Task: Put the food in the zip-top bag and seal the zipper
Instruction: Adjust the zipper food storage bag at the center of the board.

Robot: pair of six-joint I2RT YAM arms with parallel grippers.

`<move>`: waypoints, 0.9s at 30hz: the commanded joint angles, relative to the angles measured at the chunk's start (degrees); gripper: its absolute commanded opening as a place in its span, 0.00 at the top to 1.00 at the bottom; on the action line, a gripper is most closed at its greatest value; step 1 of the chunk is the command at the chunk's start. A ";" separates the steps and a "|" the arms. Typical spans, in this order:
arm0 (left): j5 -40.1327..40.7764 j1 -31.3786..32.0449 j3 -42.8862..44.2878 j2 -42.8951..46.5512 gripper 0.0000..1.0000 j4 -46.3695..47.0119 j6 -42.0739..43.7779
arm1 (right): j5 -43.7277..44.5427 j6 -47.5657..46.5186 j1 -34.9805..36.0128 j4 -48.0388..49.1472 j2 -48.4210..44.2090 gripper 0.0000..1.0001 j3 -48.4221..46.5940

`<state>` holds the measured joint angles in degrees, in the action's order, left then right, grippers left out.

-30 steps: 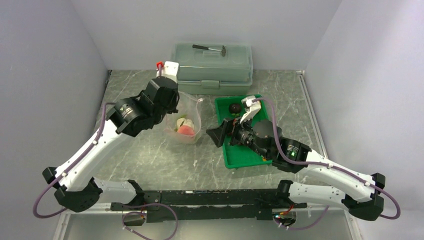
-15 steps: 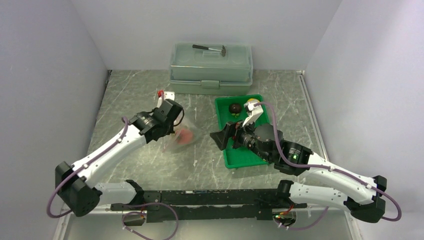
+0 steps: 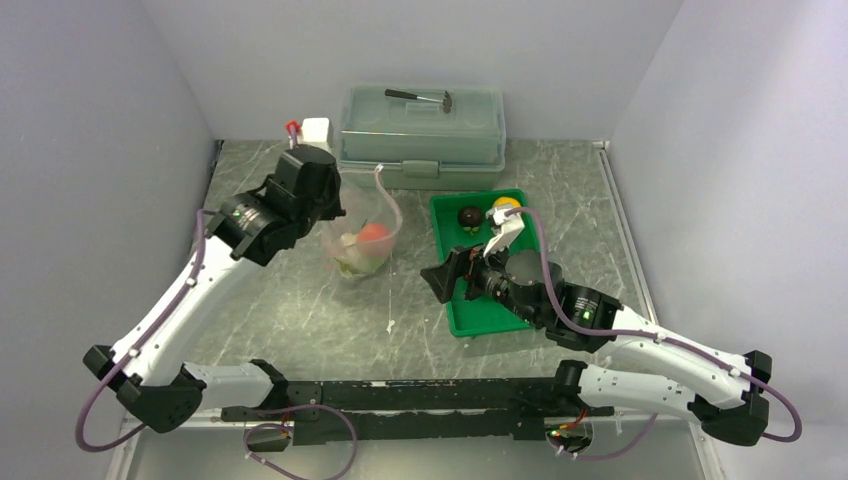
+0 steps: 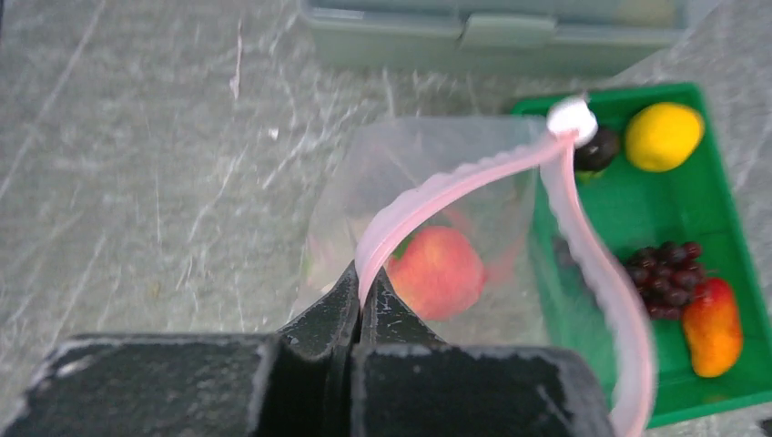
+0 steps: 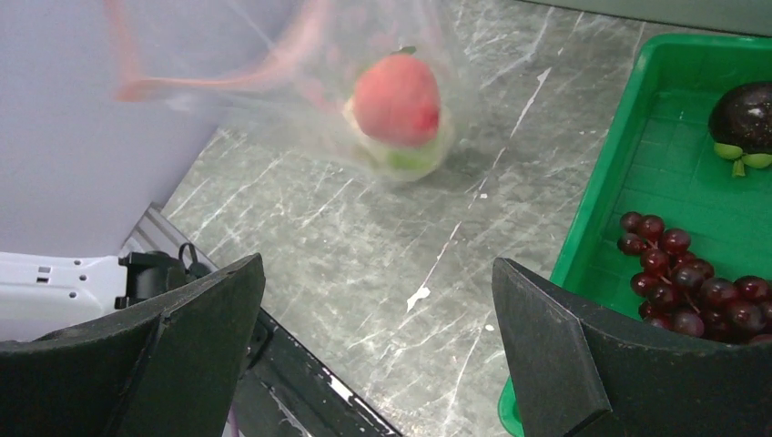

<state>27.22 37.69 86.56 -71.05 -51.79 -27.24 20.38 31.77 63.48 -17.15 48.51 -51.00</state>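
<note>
A clear zip-top bag [image 3: 360, 238] with a pink zipper strip [image 4: 455, 182] hangs open, and a red peach [image 4: 437, 271] and some pale food lie in its bottom. My left gripper [image 4: 361, 296] is shut on the zipper strip at the bag's left edge. The strip's white slider [image 4: 572, 116] sits at its far end. In the top view the left gripper [image 3: 325, 207] is just left of the bag. My right gripper [image 5: 378, 337] stands wide open over the table, right of the bag [image 5: 382, 118] and at the green tray's [image 3: 500, 315] left edge, holding nothing.
The green tray [image 4: 637, 214] holds a lemon [image 4: 663, 135], a dark mangosteen [image 5: 745, 114], grapes [image 5: 687, 273] and a red-orange fruit [image 4: 712, 326]. A grey-green toolbox [image 3: 422, 135] with a hammer [image 3: 420, 97] on it stands at the back. A white part of my left arm is left of it.
The left arm dipped toward the front with the bag, then swung up and to the back left; the bag now hangs higher and open. The right gripper barely shifted.
</note>
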 commanded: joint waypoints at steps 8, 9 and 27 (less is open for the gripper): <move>-1.64 0.00 -7.41 2.51 1.00 2.31 0.80 | 1.03 0.48 0.33 2.32 -1.10 0.00 0.60; -2.32 0.01 -11.04 1.96 1.00 3.46 -0.34 | 0.87 0.49 0.33 2.63 -0.92 0.00 0.78; -3.69 -0.16 6.74 -1.46 1.00 -1.49 5.62 | 1.24 0.84 0.33 2.03 -1.33 0.00 0.84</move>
<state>22.33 37.69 87.26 -74.28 -51.05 -25.02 20.56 32.14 63.48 -16.91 47.90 -50.02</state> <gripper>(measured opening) 0.012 0.994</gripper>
